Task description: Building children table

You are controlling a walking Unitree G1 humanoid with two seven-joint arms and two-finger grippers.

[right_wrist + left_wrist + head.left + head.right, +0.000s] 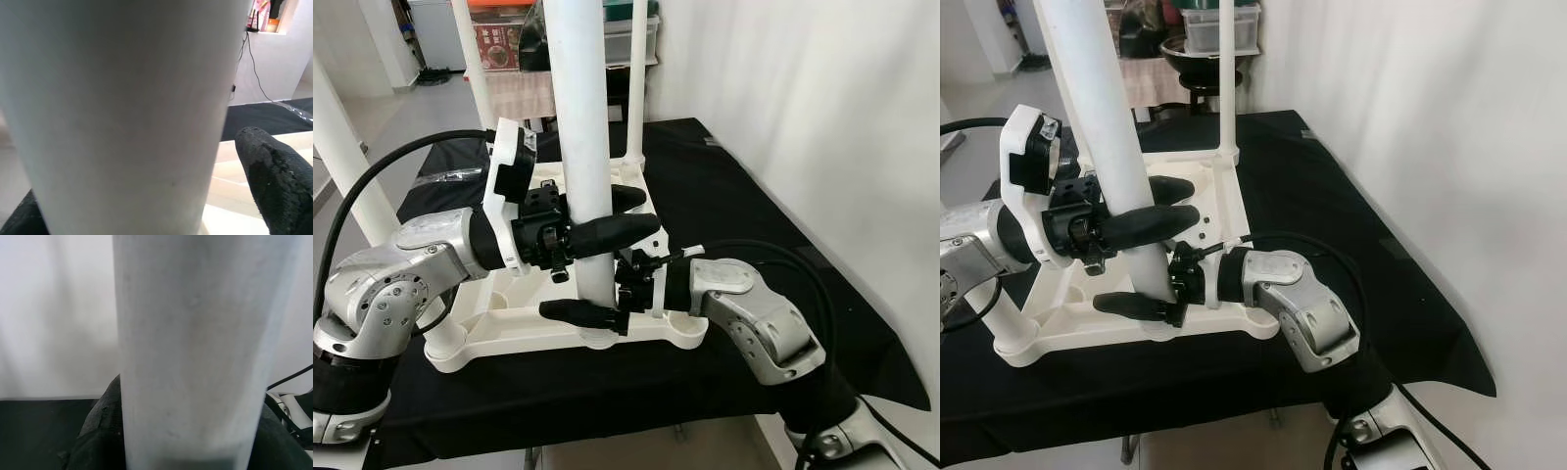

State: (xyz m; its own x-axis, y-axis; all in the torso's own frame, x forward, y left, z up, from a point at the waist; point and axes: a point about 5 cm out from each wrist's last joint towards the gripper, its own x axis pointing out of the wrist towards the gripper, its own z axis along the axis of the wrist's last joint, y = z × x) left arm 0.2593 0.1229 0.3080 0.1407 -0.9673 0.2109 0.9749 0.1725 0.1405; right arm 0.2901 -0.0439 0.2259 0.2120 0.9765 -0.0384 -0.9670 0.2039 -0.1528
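A white children's table (509, 331) lies upside down on the black cloth. Its near leg (582, 117), a thick white tube, is held up in the air over the frame. My left gripper (625, 213) is shut on this leg at mid-height, one black finger (617, 230) in front and one behind. My right gripper (576, 299) is open around the same leg just above its base, with the front finger (578, 311) lying across it. In the left wrist view the leg (195, 357) is very close. The right wrist view shows the leg (122, 122) beside a fingertip (279, 186).
Three more white legs stand in the frame: at the left (342, 147), back left (475, 59) and back right (636, 88). The black cloth (734, 196) ends close in front of me. A white wall (842, 117) runs along the right; shelves with boxes (499, 39) stand behind.
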